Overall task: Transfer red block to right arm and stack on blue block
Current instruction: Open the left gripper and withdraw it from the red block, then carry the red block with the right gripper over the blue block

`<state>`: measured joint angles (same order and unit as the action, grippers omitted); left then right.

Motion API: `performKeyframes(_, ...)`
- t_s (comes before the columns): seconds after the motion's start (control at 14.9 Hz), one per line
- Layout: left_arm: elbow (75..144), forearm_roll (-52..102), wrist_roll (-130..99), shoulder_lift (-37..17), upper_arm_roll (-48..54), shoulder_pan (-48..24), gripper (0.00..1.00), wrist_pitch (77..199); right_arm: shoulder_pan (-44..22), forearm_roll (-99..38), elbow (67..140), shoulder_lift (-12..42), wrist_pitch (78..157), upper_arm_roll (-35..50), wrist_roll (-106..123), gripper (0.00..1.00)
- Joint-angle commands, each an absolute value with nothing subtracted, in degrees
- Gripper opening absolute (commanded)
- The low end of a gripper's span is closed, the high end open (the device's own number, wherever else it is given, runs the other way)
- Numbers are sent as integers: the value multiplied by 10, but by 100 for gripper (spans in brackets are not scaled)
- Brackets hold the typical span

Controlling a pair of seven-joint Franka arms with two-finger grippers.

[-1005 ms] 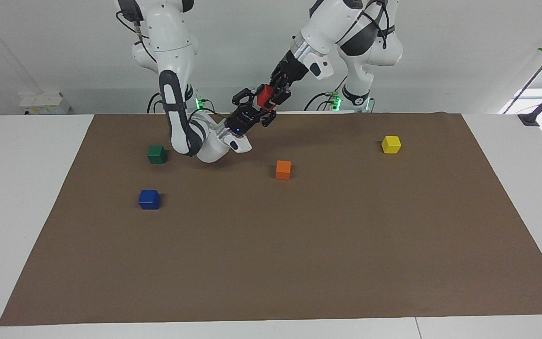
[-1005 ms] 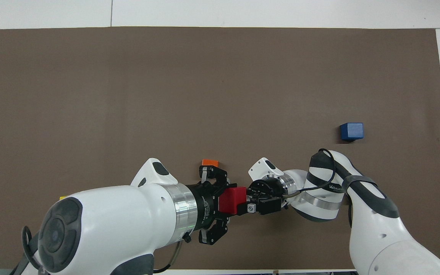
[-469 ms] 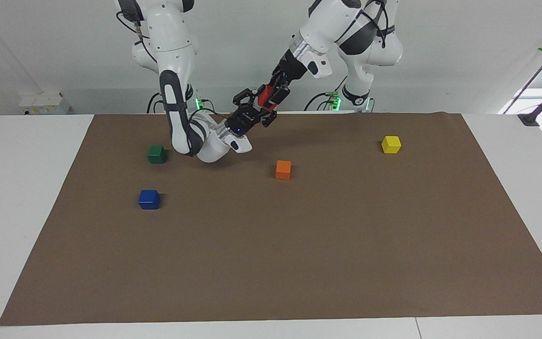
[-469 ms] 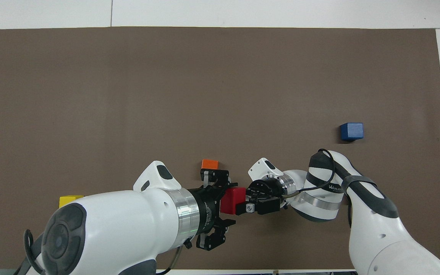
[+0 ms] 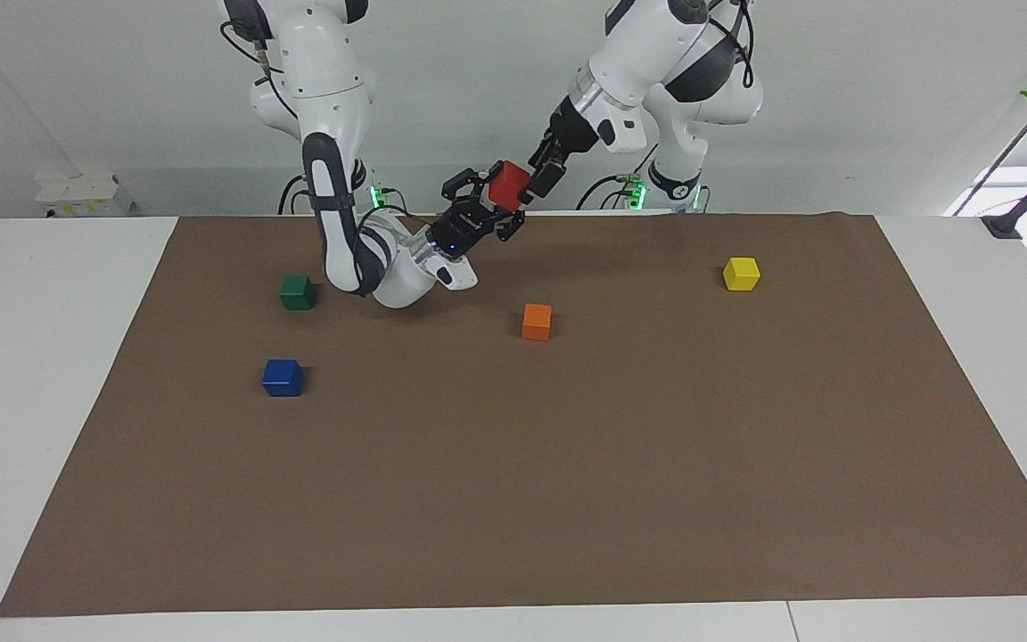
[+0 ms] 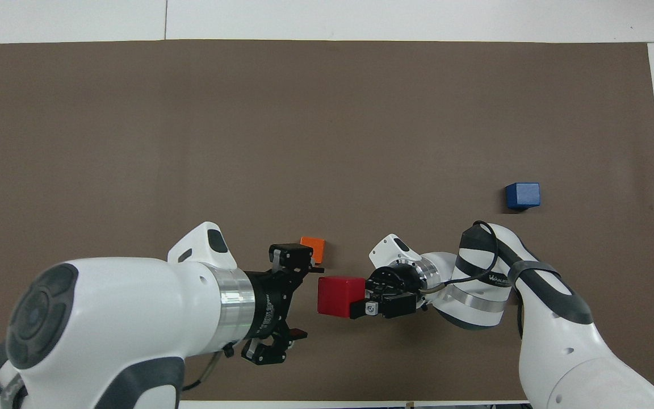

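The red block (image 5: pixel 507 185) is up in the air over the robots' edge of the brown mat (image 5: pixel 513 464). My right gripper (image 5: pixel 497 194), with a small blue light on it, is shut on it. In the overhead view the right gripper (image 6: pixel 355 302) holds the red block (image 6: pixel 338 295) by one end. My left gripper (image 5: pixel 542 178) is open, empty and a short gap away from the block; it also shows in the overhead view (image 6: pixel 296 295). The blue block (image 5: pixel 283 377) sits on the mat toward the right arm's end, and shows in the overhead view (image 6: pixel 522 195).
An orange cube (image 5: pixel 537 321) sits near the mat's middle, above the grippers in the overhead view (image 6: pixel 313 247). A green cube (image 5: pixel 297 292) lies nearer to the robots than the blue block, by the right arm's elbow. A yellow cube (image 5: pixel 741 273) lies toward the left arm's end.
My left gripper opened, let go of the red block and drew back toward its own base. The right gripper keeps the block and has hardly moved.
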<state>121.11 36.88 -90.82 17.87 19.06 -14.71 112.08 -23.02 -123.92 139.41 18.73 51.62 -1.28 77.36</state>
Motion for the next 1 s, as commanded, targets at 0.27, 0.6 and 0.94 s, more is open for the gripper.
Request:
performKeyframes(0.27,1218,322,-618,188,193,31,100,1092,-214,-1250,1376,178,538,-11,720,0)
performKeyframes(0.6,1215,178,-443,151,192,80,100,1089,-184,-1247,1351,144,618,-14,643,0)
performKeyframes(0.94,1037,57,-313,45,193,114,100,947,-171,-1245,1287,142,721,-15,581,0)
